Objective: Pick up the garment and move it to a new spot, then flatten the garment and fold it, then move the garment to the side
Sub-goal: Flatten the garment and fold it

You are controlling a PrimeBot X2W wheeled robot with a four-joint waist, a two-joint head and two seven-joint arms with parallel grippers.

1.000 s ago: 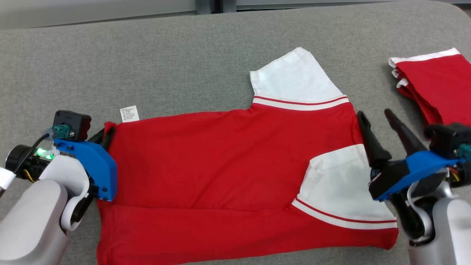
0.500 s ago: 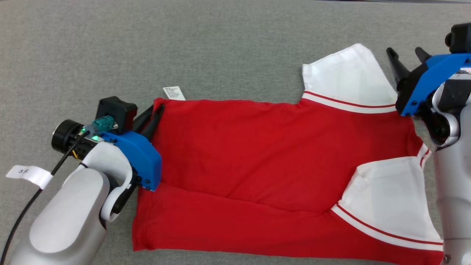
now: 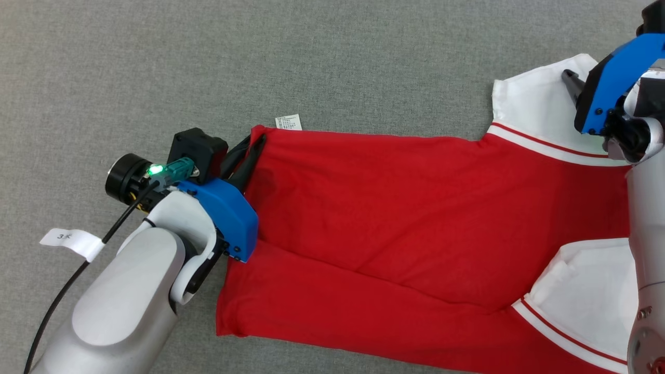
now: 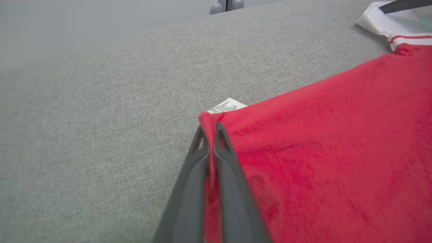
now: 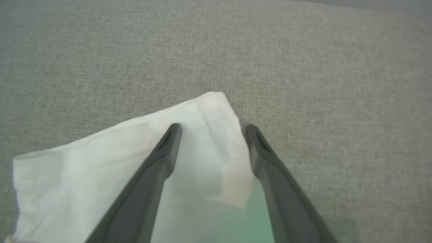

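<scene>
While red jersey garment with white sleeves (image 3: pixel 415 218) lies spread on grey woven surface (image 3: pixel 208 62), hem corner at 9 o'clock sits pinched in left gripper (image 4: pixel 209 130), jaws closed tight. Right gripper (image 5: pixel 211 130) at 2 o'clock: jaws wide apart over white sleeve corner (image 5: pixel 209 101), gripping nothing. White care label (image 3: pixel 288 122) beside pinched corner.

Left forearm (image 3: pixel 124 301): mine comes up from the lower left, wrist angled up and to the right.
Left gripper (image 3: pixel 253 144): I have the fingers pressed together, pinching the garment (image 3: pixel 415 218) at its corner.
Right forearm (image 3: pixel 647 249): runs up the right edge.
Right gripper (image 5: pixel 211 130): fingers spread wide, pointing away from me.
</scene>
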